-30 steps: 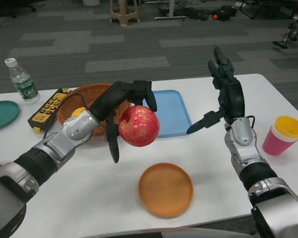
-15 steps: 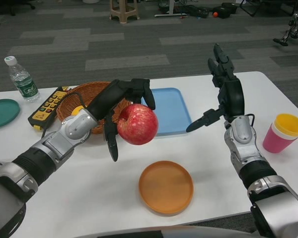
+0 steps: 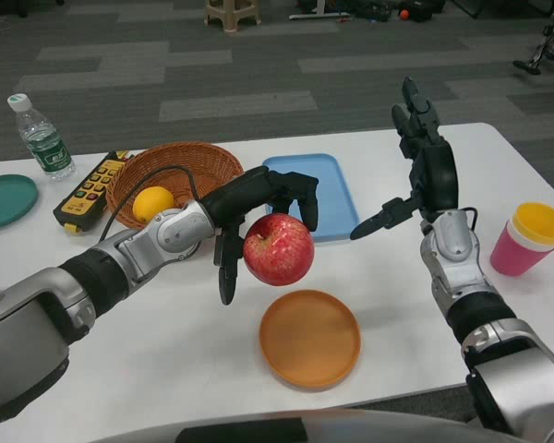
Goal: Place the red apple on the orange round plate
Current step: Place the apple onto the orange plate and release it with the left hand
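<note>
The left hand (image 3: pixel 258 198) grasps the red apple (image 3: pixel 278 249) in its fingers above the bench (image 3: pixel 148 341), just over the orange plate's (image 3: pixel 310 338) far-left edge, while the right hand (image 3: pixel 423 175) is raised, fingers released; no writing is legible.

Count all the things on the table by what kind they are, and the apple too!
Plates: 2, the orange plate and a green plate
Fruit: 2, the red apple and a yellow fruit
Cups: 2, stacked
Basket: 1
Blue tray: 1
Bottle: 1
Remote: 1
Total: 10
</note>
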